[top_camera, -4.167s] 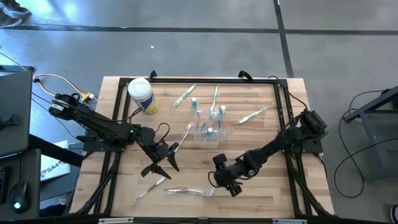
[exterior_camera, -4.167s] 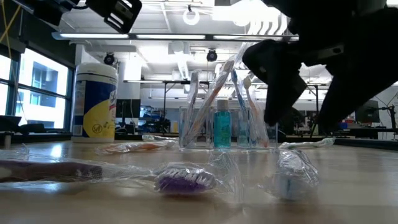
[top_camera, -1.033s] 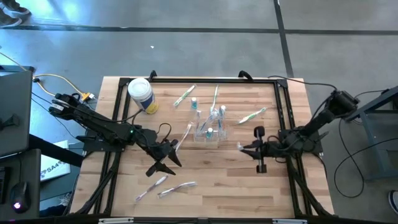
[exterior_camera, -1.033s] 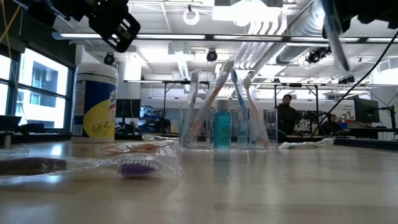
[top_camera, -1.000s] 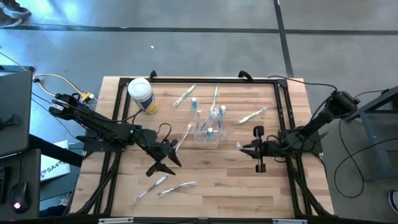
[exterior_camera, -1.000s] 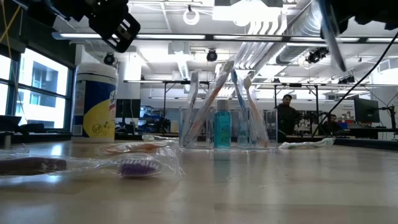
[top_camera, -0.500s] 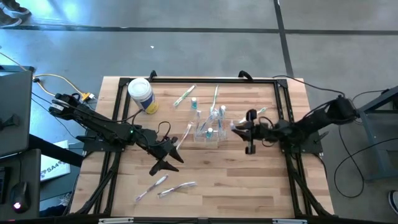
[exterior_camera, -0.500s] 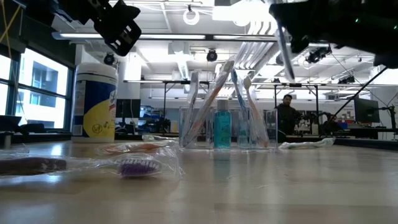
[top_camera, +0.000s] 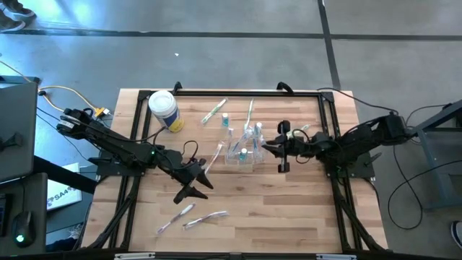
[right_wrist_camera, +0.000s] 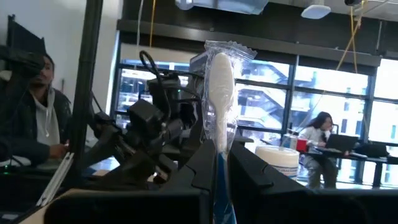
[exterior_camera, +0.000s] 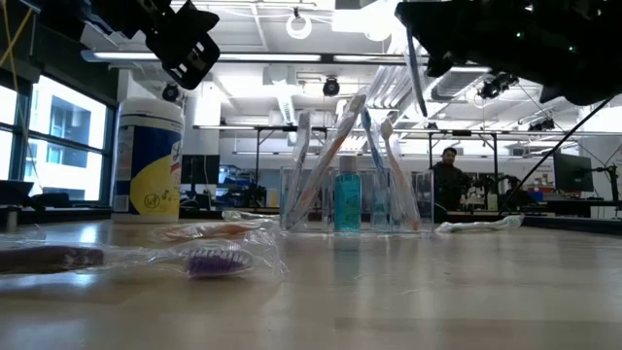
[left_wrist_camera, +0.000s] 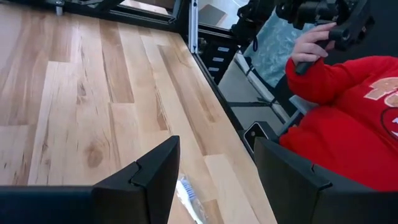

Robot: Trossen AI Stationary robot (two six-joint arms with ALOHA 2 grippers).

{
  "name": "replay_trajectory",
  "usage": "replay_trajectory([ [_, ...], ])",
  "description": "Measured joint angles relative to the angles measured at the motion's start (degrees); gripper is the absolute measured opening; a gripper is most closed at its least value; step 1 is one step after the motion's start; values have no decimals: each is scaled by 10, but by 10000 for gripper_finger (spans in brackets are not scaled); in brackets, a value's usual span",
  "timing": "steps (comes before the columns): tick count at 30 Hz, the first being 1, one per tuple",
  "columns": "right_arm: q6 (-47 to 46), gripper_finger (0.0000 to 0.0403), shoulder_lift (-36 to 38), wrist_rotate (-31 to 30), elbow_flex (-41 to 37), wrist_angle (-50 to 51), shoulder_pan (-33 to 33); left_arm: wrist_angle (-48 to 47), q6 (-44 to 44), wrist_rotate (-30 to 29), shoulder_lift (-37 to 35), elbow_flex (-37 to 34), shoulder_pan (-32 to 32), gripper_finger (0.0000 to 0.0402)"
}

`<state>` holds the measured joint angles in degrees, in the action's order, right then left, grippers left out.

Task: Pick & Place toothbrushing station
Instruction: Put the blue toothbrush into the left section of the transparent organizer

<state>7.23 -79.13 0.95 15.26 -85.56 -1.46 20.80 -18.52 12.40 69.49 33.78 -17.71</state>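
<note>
The toothbrushing station [top_camera: 244, 148], a clear boxy holder with upright brushes and a small blue bottle in it, is seen standing near the middle of the table [top_camera: 310, 217]. In the low view the station [exterior_camera: 342, 202] stands upright on the wood.

The right gripper [top_camera: 268, 149] is held just beside the station, on the side away from the white tub [top_camera: 164, 110], and above table height. Its fingers are clamped on a wrapped toothbrush [right_wrist_camera: 219, 87], which is seen standing up between them in the right wrist view.

The left gripper [top_camera: 198, 185] is held near the station, on the tub's side and toward the table's front edge. Its fingers [left_wrist_camera: 144, 180] are spread apart with nothing between them. More wrapped toothbrushes [top_camera: 204, 218] are seen lying beyond it, well apart from the station.

A person in a red top [left_wrist_camera: 348, 121] is seen past the table's edge in the left wrist view.
</note>
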Motion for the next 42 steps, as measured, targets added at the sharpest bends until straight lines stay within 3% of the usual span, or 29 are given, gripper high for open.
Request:
replay_trajectory([
  [7,-16,17,-2,14,8,0,34,0,1,-21,0,0,-21,207],
  [11,-42,17,-3,55,8,0,44,0,3,-28,0,0,-32,207],
  [16,-31,17,-57,40,27,0,17,0,16,-28,0,0,-39,207],
  [23,-42,17,-139,46,78,-1,33,3,15,-30,0,0,-37,207],
  [27,-60,17,-170,-24,83,-1,42,1,13,-31,0,0,-41,207],
  [32,-60,17,-177,-53,82,-1,40,0,12,-32,0,0,-54,207],
  [36,-112,17,-177,-198,82,0,29,1,13,-36,0,0,-69,207],
  [42,-113,17,-177,-307,82,1,-17,1,16,-72,0,0,-87,207],
])
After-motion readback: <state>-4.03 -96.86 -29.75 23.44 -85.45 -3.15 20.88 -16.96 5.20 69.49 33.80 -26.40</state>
